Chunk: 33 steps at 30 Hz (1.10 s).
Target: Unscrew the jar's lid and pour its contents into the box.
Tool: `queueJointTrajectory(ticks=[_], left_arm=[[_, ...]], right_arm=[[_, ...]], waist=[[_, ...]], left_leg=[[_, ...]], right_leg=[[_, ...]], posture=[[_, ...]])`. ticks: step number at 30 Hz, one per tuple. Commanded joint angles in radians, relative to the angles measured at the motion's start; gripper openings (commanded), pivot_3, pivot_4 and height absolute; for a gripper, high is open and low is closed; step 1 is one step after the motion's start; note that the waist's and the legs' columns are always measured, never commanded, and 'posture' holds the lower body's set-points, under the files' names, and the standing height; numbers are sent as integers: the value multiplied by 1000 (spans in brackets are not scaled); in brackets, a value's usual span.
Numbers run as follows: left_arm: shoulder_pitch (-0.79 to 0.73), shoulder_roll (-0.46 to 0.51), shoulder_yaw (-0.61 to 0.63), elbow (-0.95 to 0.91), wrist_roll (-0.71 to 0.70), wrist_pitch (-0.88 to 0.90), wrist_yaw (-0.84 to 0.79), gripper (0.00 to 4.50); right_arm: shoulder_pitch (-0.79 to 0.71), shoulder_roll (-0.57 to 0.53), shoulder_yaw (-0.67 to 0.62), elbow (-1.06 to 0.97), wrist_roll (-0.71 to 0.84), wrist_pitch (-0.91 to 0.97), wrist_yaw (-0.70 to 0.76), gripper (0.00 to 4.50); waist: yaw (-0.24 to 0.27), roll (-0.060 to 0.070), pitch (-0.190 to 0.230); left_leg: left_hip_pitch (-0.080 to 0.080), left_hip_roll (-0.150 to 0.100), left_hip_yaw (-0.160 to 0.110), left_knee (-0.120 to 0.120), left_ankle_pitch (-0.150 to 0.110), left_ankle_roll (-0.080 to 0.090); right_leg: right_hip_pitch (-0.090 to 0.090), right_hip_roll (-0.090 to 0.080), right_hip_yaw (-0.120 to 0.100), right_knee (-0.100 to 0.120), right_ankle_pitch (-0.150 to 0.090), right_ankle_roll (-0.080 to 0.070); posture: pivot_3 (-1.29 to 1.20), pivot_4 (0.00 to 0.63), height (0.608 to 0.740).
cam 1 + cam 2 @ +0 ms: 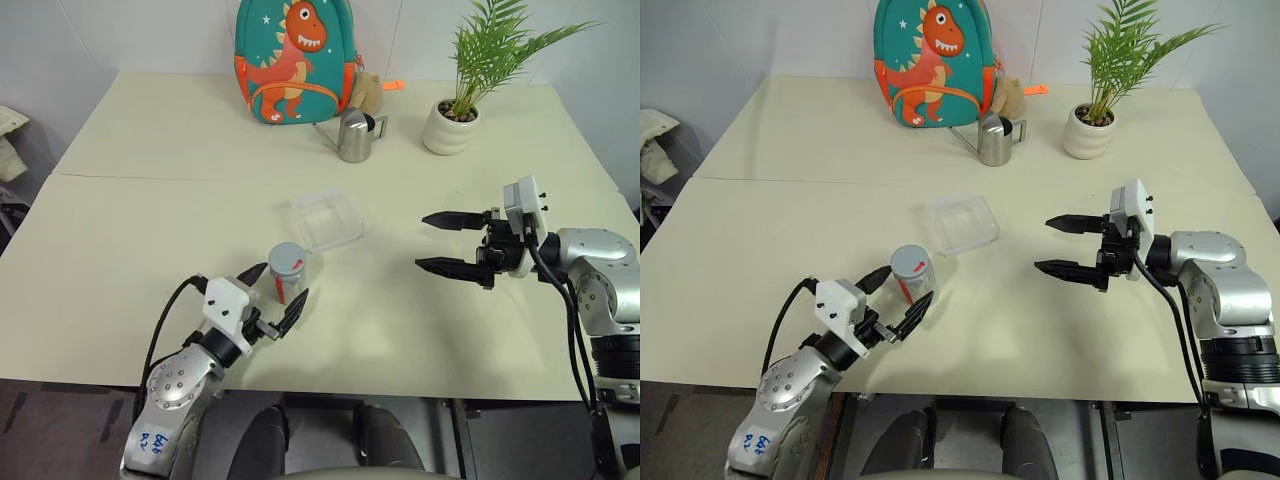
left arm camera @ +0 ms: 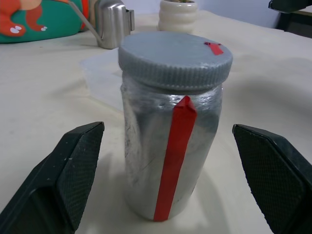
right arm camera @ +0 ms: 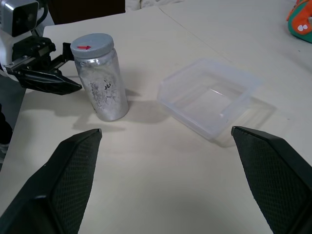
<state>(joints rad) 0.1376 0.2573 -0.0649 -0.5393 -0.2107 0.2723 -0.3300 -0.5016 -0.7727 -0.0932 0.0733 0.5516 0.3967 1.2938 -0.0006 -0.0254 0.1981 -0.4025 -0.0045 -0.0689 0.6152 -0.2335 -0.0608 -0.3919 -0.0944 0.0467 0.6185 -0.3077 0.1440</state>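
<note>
Nearest the camera, the left gripper [image 1: 277, 292] is held level just in front of the jar [image 1: 287, 273], its two fingers spread wide to either side of the silvery body without touching it — a stance judged to be set for steadying the jar while the cap is turned. Upright on the tabletop [image 1: 150, 250] the jar is kept, its lid [image 2: 175, 57] seated and not yet unscrewed. Just beyond it the box [image 1: 326, 219] is laid, clear and bare inside, close enough for a short pour. The contents cannot be made out through the jar's wall. Well apart on the other side, the right gripper [image 1: 448, 243] is held above the tabletop, also wide and holding nothing, turned toward the jar — presumably kept ready for the lid. No brand can be read: only a red strip down the jar's side and a red mark on the lid are seen.
</note>
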Motion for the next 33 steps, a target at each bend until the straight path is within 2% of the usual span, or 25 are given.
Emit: queueJointTrajectory(ticks=[1, 8, 11, 17, 18, 23, 26, 29, 33], left_arm=[[-23, -12, -19, 14, 24, -37, 6, 4493], [-58, -24, -42, 56, 42, -62, -1, 4493], [-64, -23, -43, 70, 47, -84, -8, 3898], [-63, -29, -43, 77, 44, -109, -13, 1986], [-65, -30, -40, 78, 43, -110, -13, 1836], [-74, -20, -28, 75, 31, -126, -34, 1838], [-84, 17, 5, 63, -18, -126, -94, 1838], [-104, 72, 48, 54, -93, -99, -169, 1838], [-164, 153, 108, 68, -209, -43, -273, 1838]], right_arm=[[1, -22, -41, -44, 23, 8, -1, 4500], [9, -34, -52, -58, 29, 17, -3, 4500], [10, -34, -53, -59, 28, 18, -6, 4500], [14, -38, -56, -61, 27, 16, -6, 4500], [13, -38, -56, -61, 27, 16, -7, 4500], [12, -26, -60, -80, 29, 25, -16, 4500], [17, -4, -61, -131, 31, 23, -60, 4500], [20, 27, -54, -207, 36, 50, -138, 4500], [-3, 116, -60, -317, 79, 137, -318, 4500]], waist=[[0, 0, 0], [0, 0, 0], [0, 0, 0], [1, 0, 0], [1, 0, 0], [0, 0, 0], [0, 0, 0], [-1, 0, 0], [-1, 0, 0]], left_leg=[[0, 0, 0, 0, 0, 0], [0, 0, 0, 0, 0, 0], [0, 0, 0, 0, 0, 0], [0, 0, 0, 0, 0, 0], [0, 0, 0, 0, 0, 0], [0, 0, 0, 0, 0, 0], [0, 0, 0, 0, 0, 0], [0, 1, 0, 0, 0, 0], [0, 1, 0, 0, 0, 0]], right_leg=[[0, 0, 0, 0, 0, 0], [0, 0, 0, 0, 0, 0], [0, 0, 0, 0, 0, 0], [0, 0, 0, 0, 0, 0], [0, 0, 0, 0, 0, 0], [0, 0, 0, 0, 0, 0], [0, 0, 0, 0, 0, 0], [0, 1, 0, 1, 0, 0], [0, 0, 0, 1, 0, 0]], posture=[[0, 150, 740], [0, 150, 740], [0, 150, 740], [0, 150, 740], [0, 150, 740], [0, 150, 740], [0, 150, 740], [0, 150, 740], [0, 150, 740]])
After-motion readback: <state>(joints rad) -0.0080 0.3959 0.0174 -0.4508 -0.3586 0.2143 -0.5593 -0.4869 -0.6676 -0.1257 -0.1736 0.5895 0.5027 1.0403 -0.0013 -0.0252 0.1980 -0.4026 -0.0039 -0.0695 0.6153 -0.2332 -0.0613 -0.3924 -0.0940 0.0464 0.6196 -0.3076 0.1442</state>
